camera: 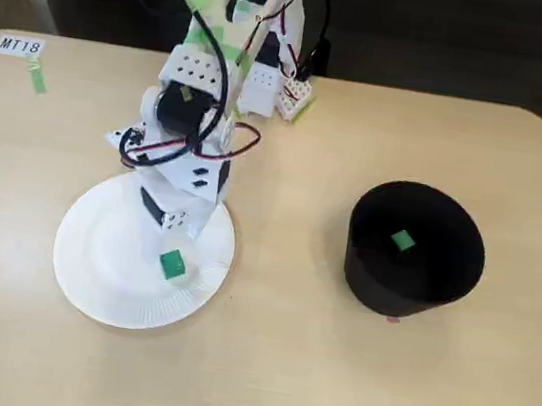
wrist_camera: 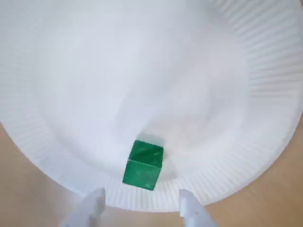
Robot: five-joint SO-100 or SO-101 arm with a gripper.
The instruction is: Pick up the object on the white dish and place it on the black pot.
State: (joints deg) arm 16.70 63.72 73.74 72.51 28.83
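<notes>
Over the white dish (camera: 101, 260), the claw (wrist_camera: 142, 208) hangs open.
Deep-green cube (wrist_camera: 143, 165) sits near the dish's ribbed rim, just beyond the spread fingertips (wrist_camera: 94, 201).

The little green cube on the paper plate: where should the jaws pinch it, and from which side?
Probably from straight above, pinching two opposite flat side faces of the green cube. It sits flat on the white plate near the rim, slightly turned, so the gripper, whose jaws stand open just short of it, may need a small twist.
</notes>
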